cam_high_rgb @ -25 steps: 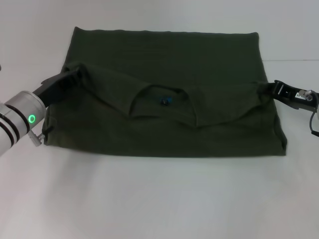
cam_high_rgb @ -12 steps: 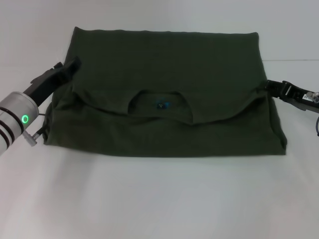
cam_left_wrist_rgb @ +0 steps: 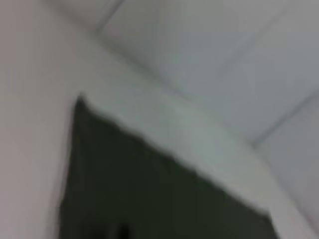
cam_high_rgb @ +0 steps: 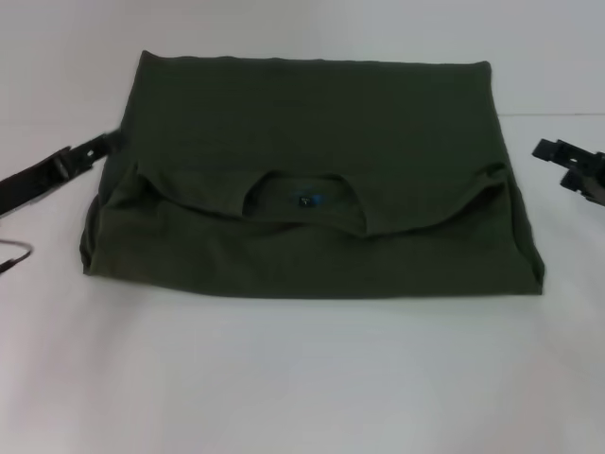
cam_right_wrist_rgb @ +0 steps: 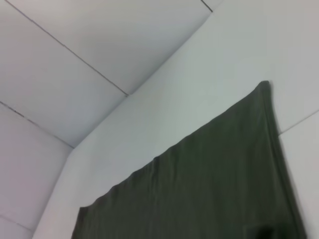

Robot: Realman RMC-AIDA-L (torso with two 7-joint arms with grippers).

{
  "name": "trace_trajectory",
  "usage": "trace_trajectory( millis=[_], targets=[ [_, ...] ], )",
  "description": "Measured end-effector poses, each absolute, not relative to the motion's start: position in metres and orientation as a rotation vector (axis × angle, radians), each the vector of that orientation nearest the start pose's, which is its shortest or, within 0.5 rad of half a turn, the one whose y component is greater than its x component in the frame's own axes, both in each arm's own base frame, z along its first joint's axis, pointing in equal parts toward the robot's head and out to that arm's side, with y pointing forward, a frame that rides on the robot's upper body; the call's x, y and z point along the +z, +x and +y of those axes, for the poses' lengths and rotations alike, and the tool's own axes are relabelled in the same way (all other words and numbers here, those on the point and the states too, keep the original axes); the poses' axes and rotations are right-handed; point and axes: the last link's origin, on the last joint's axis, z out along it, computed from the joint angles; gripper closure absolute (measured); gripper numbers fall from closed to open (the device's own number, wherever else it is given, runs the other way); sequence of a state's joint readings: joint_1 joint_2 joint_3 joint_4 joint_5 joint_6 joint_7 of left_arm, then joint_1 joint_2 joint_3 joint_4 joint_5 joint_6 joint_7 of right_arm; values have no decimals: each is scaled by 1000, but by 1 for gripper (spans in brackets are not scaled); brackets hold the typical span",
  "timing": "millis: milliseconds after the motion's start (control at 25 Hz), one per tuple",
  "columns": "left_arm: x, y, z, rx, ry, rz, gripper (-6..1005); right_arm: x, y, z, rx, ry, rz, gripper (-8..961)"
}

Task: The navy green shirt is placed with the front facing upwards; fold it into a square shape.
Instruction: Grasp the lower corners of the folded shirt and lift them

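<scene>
The big dark olive-green cotton T-shirt lies folded mid-table, collar flap on top. That loose flap could slide crooked if my next grab snags one layer only. My left gripper sits off its 9 o'clock edge, right gripper off 3 o'clock; both spread, pinching nothing.
</scene>
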State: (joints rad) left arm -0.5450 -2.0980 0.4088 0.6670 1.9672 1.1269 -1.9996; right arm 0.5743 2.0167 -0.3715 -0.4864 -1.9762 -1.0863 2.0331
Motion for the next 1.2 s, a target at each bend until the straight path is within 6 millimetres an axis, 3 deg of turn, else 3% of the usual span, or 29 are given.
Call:
trace_trajectory(
  millis=[120,240,400,960,1200],
  targets=[
    [69,-323,371,-722,-1889,-1624,164,52,337,378,930,-1758,1640,21],
    [82,-324,366,-563,-1941,-1677,165,51,336,376,923,-1779,1647,21],
    [90,-319,365,-402,-2063,-1616,166,48,333,377,900,-1808,1648,22],
    [66,-322,373,-269,-2243,-1342,167,44,329,380,898,-1824,1650,21],
    [60,-332,375,-212,-2226,-1255,168,43,328,380,898,-1823,1649,21]
  ],
)
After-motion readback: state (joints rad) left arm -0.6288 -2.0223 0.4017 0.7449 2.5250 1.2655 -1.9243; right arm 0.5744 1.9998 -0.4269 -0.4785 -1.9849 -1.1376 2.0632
